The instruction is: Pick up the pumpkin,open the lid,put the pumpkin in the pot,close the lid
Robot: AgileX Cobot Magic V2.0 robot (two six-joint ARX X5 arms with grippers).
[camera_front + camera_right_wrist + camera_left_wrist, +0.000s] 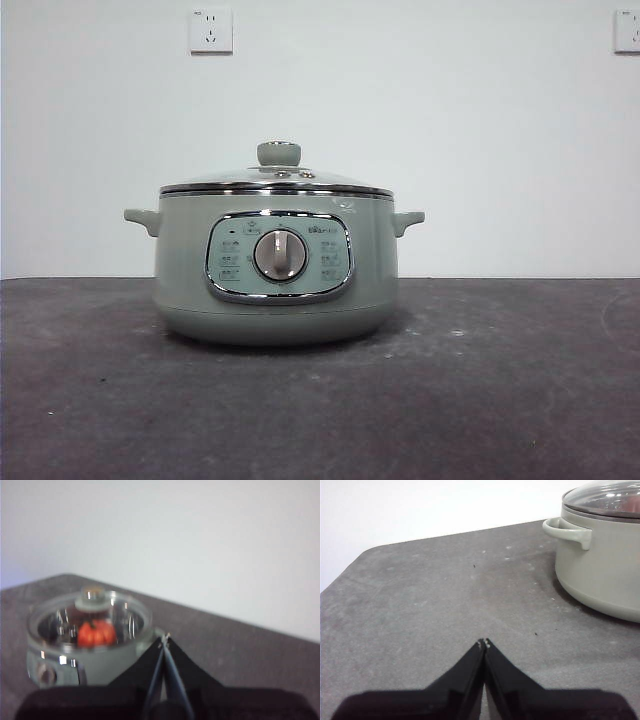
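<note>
Left claw (484, 642): black jaws pressed together, empty, above dark grey tabletop (430, 595), beside pot. Right claw (165, 639): jaws together, empty, raised near pot. Large pale sage-green round pot (275, 265): domed clear glass lid (277, 178) seated. Small orange ribbed pumpkin (96, 633): inside pot, under lid.

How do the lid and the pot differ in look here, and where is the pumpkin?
The lid is clear domed glass with a chrome rim; the pot is opaque pale green. The lid is shallow and sits shut on top; the pot is far deeper and stands on the table. Both are round, and the lid's knob matches the pot's green. The pumpkin shows inside through the glass.
</note>
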